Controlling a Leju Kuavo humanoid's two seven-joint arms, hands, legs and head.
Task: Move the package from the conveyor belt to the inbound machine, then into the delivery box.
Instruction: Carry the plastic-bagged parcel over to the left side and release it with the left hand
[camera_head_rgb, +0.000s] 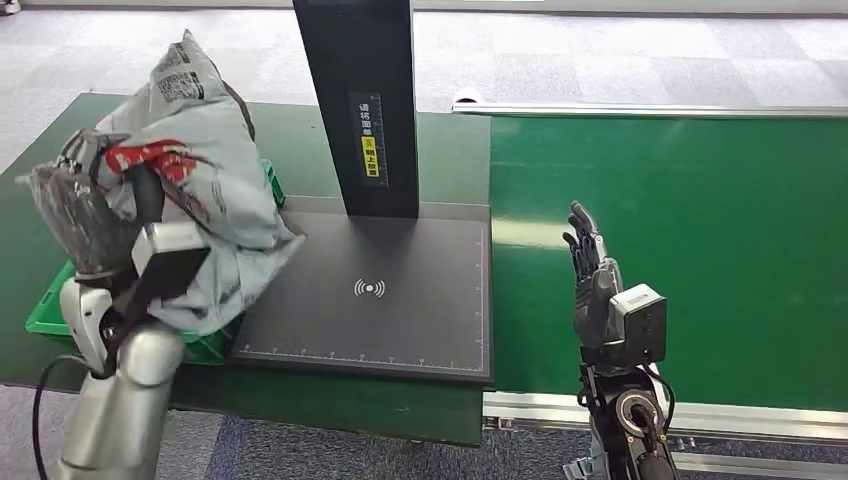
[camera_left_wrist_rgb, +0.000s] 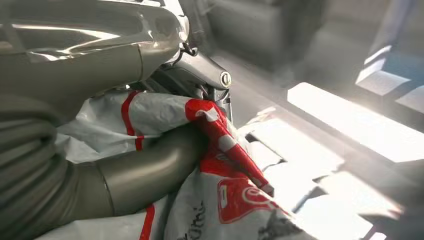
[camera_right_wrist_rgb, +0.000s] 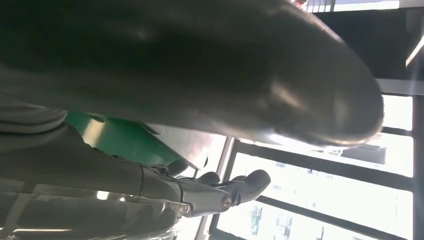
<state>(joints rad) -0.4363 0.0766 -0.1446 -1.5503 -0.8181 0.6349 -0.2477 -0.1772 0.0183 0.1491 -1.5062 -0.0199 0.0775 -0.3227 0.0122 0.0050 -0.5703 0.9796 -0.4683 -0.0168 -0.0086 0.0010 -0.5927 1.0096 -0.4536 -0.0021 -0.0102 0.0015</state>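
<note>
**Soft parcel hangs over the green box at the bench's left end**

The left hand (camera_head_rgb: 95, 215) is clamped on the package (camera_head_rgb: 205, 190), a grey plastic mailer bag with red printing and a label patch near its top. In the left wrist view the thick thumb and darker fingers (camera_left_wrist_rgb: 150, 170) are bunched into a fold of the film, so the hold is on gathered plastic, not on whatever sits inside. The bag is lifted over the green delivery box (camera_head_rgb: 50, 310) at the left end of the bench (camera_head_rgb: 440, 150), its lower corner drooping onto the near left edge of the inbound machine (camera_head_rgb: 400, 300), the dark scanning plate with its upright post. Whether any of it already rests in the box I cannot tell.

The right hand (camera_head_rgb: 592, 275) stands upright above the green conveyor belt (camera_head_rgb: 680, 250) towards the bench's right side, fingers straight and apart, holding nothing.

I would judge the parcel light and floppy: it slumps, creases and keeps no shape of its own. The film looks slick, so a pinch on a single layer could slide. A bunched fold near the top, as now, seems the safest purchase, and the loose bulk will swing and settle where it likes once let go over the box.
</note>
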